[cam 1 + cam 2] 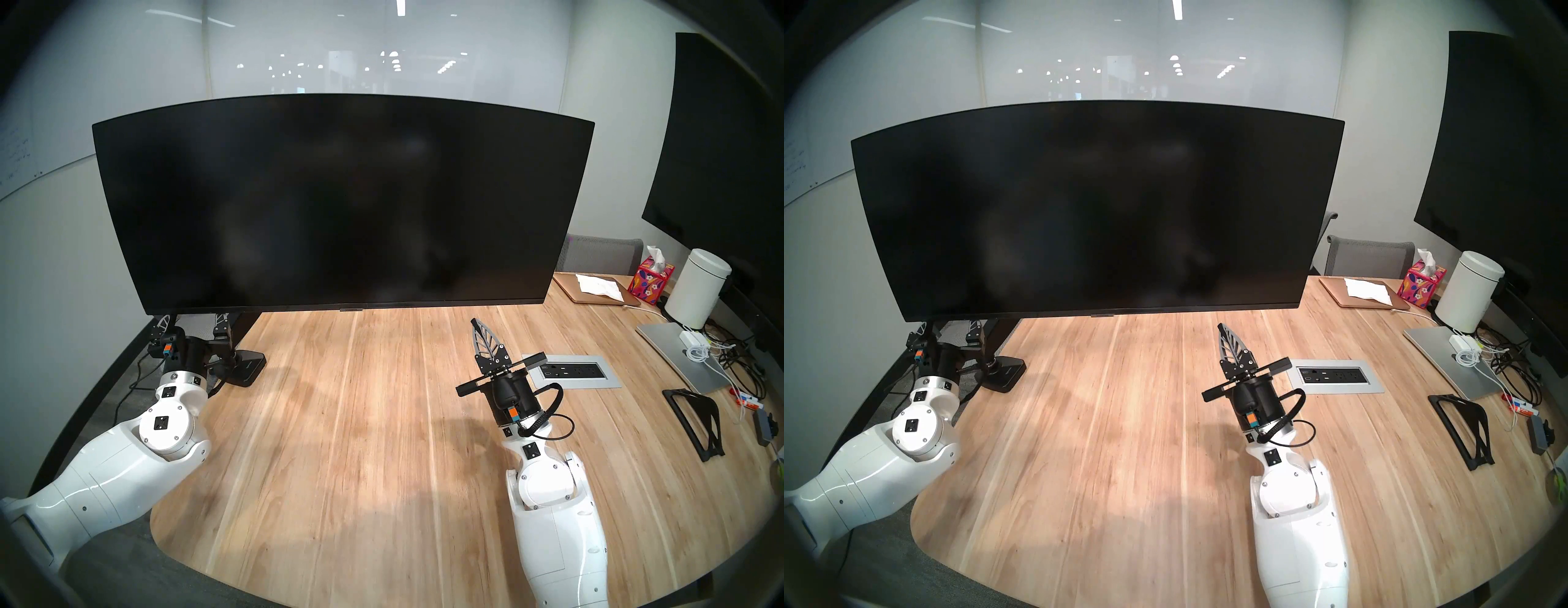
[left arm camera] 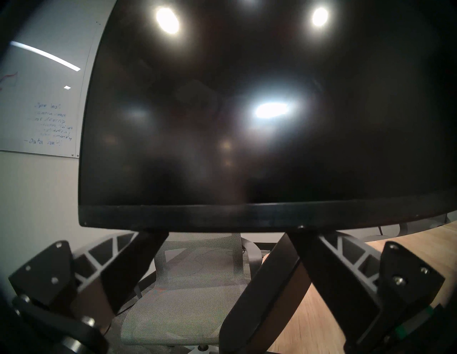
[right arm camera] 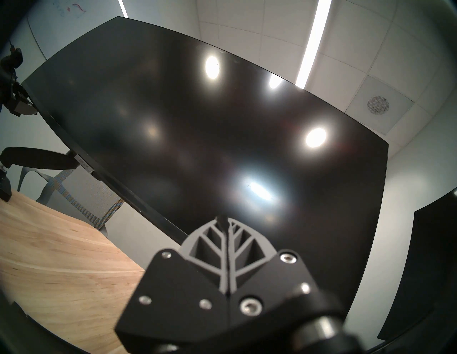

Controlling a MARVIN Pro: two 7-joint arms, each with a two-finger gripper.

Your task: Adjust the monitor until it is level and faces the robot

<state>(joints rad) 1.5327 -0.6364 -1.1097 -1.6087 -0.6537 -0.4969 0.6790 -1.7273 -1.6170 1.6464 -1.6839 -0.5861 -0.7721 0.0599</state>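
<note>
Our released left end effector (image 1: 193, 329) sits under the wide curved black monitor's (image 1: 339, 204) lower-left corner; the clenched right end effector (image 1: 481, 335) waits nearer us

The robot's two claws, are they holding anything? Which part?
Nothing is held. The left gripper is open under the monitor corner; the right gripper is shut on nothing.

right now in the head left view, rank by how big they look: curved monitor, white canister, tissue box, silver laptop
1. curved monitor, by far
2. silver laptop
3. white canister, close to the laptop in apparent area, so that order is unsure
4. tissue box
</note>
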